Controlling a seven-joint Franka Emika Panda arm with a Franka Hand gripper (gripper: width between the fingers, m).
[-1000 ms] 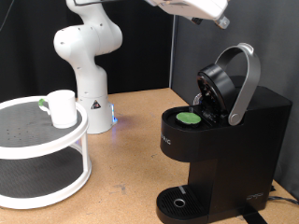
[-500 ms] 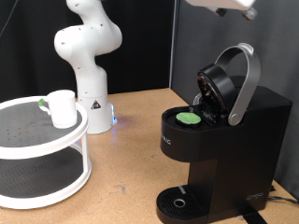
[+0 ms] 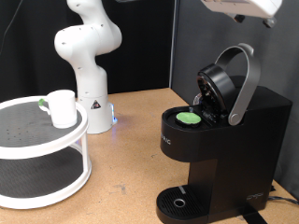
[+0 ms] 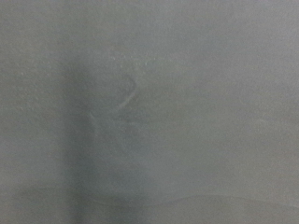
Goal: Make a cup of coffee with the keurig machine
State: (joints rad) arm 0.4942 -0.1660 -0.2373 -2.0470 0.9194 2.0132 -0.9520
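The keurig machine (image 3: 224, 140) stands at the exterior view's right, matte black, with its silver-grey arched lid handle (image 3: 245, 84) raised and the lid open. A dark pod with a green top (image 3: 190, 119) sits in the open brew head. The round drip tray (image 3: 177, 201) below holds nothing. The white cup (image 3: 62, 107) with a green mark stands on the top tier of a white round rack (image 3: 47, 149) at the left. Part of the white robot hand (image 3: 245, 8) shows at the top right edge, above the machine; its two short dark fingers show below it. The wrist view shows only a blurred grey surface.
The white robot base (image 3: 86, 56) stands at the back, behind the rack. The wooden table (image 3: 131, 159) lies between the rack and the machine. A dark backdrop closes the rear.
The robot hand has moved to the right along the top edge, further over the machine. The machine, pod and cup have not moved.
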